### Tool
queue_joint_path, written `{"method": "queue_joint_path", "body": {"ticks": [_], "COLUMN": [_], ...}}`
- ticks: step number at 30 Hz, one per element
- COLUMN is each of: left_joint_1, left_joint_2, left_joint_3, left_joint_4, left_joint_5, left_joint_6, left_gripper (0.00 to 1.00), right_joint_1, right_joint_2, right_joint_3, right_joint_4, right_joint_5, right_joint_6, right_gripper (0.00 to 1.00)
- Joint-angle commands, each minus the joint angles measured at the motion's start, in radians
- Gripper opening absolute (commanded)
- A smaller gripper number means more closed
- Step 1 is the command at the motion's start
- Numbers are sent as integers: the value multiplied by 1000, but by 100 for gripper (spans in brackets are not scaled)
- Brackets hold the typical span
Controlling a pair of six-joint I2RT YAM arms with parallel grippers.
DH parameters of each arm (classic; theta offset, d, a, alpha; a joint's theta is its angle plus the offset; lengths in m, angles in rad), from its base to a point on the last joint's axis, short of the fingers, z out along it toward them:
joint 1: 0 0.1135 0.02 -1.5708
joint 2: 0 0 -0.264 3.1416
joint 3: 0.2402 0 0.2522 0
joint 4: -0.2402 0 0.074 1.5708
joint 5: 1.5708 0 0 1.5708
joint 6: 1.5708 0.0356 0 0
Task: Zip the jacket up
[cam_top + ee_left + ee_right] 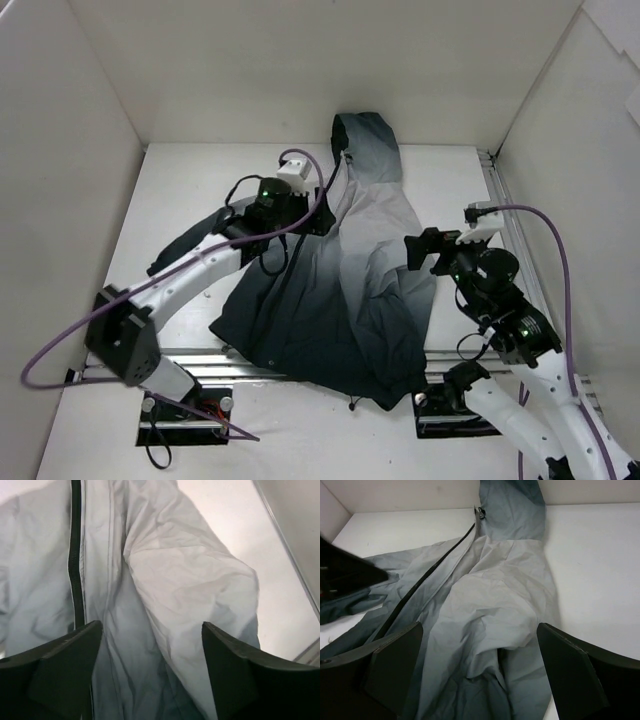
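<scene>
The jacket [360, 270] lies flat on the white table, its hood [367, 140] at the far end and its dark hem toward the arm bases. Its dark zipper [76, 555] runs up the front; in the right wrist view the zipper [427, 577] ends at a small dark piece by the collar [480, 512]. My left gripper [318, 215] is open and empty, high above the light grey chest fabric [175, 580], with the zipper by its left finger [65, 670]. My right gripper [420, 250] is open and empty, over the jacket's right sleeve side [495, 610].
White walls enclose the table on the left, back and right. A metal rail [200, 362] runs along the near edge and another rail [497, 200] along the right side. Purple cables [560, 260] loop from both arms. The left arm's dark end [345, 572] shows in the right wrist view.
</scene>
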Motion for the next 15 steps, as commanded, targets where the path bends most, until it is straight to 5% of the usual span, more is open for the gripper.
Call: {"method": "queue_joint_path", "body": {"ticks": [1,5,15], "left_joint_1": [-17,-6,12], "left_joint_2": [-275,-515,-1122], "left_joint_3": [-81,-202,-454], "left_joint_4": [-49,-168,-532], "left_joint_5": [-120,-334,-713], "left_joint_6": [48,63,37], "left_gripper": [79,99,100], "right_joint_1": [-6,-9,-9], "right_joint_2": [-59,-132,-229], "right_joint_3": [-21,-32,-107], "right_joint_4": [-11,-46,-62], "right_joint_5": [48,88,143], "right_joint_6": [24,36,33], "right_gripper": [98,98,98]}}
